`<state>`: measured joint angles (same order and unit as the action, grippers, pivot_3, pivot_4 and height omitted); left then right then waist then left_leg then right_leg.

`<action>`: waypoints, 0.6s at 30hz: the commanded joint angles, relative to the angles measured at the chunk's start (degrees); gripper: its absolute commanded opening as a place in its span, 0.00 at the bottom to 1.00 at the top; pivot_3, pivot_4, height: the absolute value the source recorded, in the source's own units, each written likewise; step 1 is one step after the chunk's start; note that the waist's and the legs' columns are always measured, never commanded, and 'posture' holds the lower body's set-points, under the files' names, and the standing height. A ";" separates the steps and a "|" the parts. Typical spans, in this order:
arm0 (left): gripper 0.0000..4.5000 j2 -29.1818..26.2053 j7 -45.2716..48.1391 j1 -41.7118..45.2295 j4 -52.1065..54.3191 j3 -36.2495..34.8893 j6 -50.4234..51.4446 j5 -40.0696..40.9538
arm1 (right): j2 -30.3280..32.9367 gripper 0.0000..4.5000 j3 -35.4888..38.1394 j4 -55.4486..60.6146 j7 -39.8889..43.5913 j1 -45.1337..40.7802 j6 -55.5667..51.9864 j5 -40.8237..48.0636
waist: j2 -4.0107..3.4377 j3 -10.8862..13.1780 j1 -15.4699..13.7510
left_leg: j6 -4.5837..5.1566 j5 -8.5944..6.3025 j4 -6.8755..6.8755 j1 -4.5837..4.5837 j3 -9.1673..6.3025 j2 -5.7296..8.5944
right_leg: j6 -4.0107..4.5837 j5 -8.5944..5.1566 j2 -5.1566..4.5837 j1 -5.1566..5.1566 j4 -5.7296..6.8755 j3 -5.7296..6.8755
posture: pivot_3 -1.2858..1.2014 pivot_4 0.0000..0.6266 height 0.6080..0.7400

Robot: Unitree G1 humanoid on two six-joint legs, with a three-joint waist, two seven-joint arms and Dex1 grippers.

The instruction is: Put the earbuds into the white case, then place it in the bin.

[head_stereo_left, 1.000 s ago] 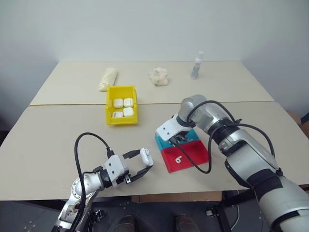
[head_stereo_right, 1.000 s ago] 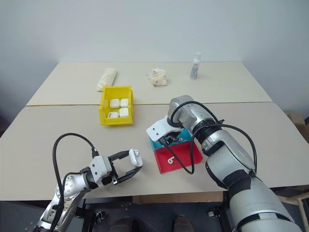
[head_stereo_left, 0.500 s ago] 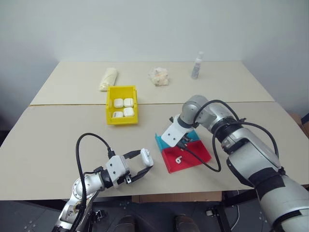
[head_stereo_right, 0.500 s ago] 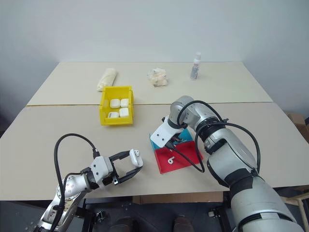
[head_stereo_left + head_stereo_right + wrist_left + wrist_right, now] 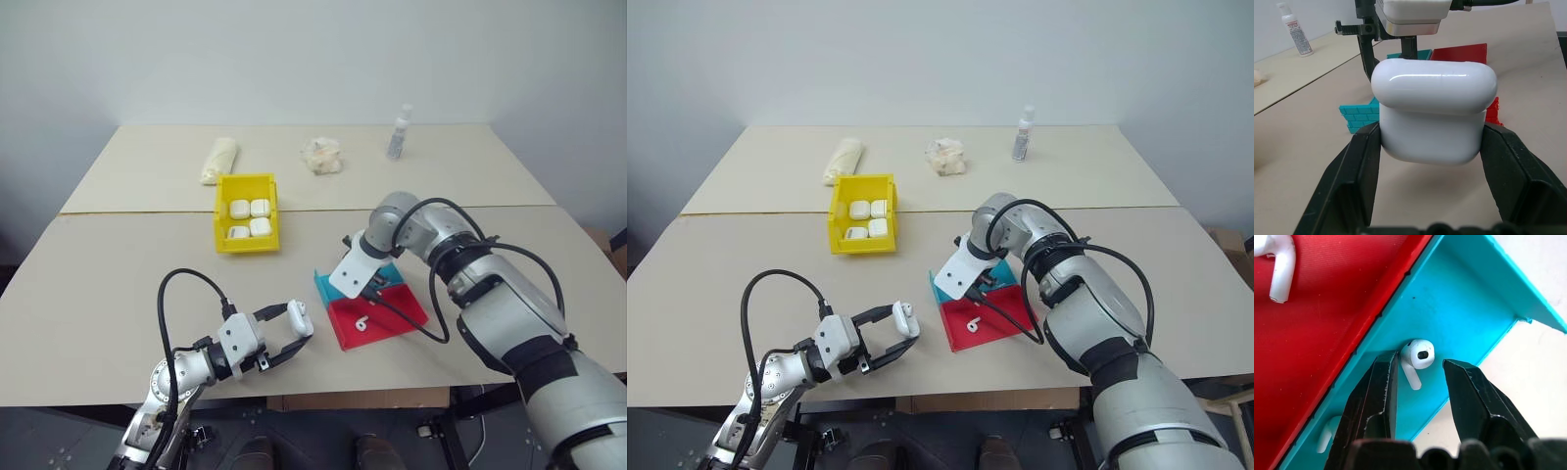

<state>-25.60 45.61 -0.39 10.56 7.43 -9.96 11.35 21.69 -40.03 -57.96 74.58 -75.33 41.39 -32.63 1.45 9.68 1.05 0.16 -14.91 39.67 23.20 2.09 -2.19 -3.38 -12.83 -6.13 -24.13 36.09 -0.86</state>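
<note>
Right wrist view: my right gripper (image 5: pixel 1418 377) stands part open astride an earbud (image 5: pixel 1417 357) against the blue tray wall (image 5: pixel 1528 298). My left gripper (image 5: pixel 1432 147) clamps the white case (image 5: pixel 1432 117) near the table's front edge (image 5: pixel 392 390).

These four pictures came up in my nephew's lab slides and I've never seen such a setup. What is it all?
It is a humanoid robot with two arms, each ending in a two-fingered end effector. The two wide pictures come from cameras on its head, looking down over a table. The two close-ups come from cameras on its wrists.

The left end effector is shut on the white case, an earbud case with its lid open, held above the table's near edge. The right end effector points down into the teal half of a red-and-blue tray, its fingers open on either side of an earbud lying there. Another earbud lies in the red half.

Farther back sit a yellow bin with four similar cases inside, a small bottle, a crumpled wad and a pale roll.
</note>
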 commanded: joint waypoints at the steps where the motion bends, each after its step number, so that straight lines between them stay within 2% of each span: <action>1: 0.61 0.20 -0.55 0.09 2.82 -0.04 -0.48 0.40 | -0.07 0.43 -0.07 0.16 0.56 0.19 2.56 0.43 | 0.00 0.00 0.00 | 0.00 0.00 0.00 0.00 0.00 0.00 | 0.00 0.00 0.00 0.00 0.00 0.00 | 0.52 0.24 1.00; 18: 0.61 0.14 -0.88 -0.20 2.90 -0.07 -0.58 0.20 | -1.10 0.43 -1.14 -2.21 -2.62 -0.18 4.23 -2.87 | -0.04 -0.05 0.17 | -0.01 0.00 -0.01 -0.06 0.00 -0.01 | 0.02 -0.01 0.00 0.04 0.01 -0.01 | 0.52 0.24 1.00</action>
<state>-25.55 45.12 -0.49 11.04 7.43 -9.91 11.25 20.93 -40.17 -59.29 72.11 -75.80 44.83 -34.75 1.41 9.63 1.23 0.15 -14.90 39.67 23.13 2.09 -2.19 -3.37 -12.84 -6.12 -24.07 36.11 -0.87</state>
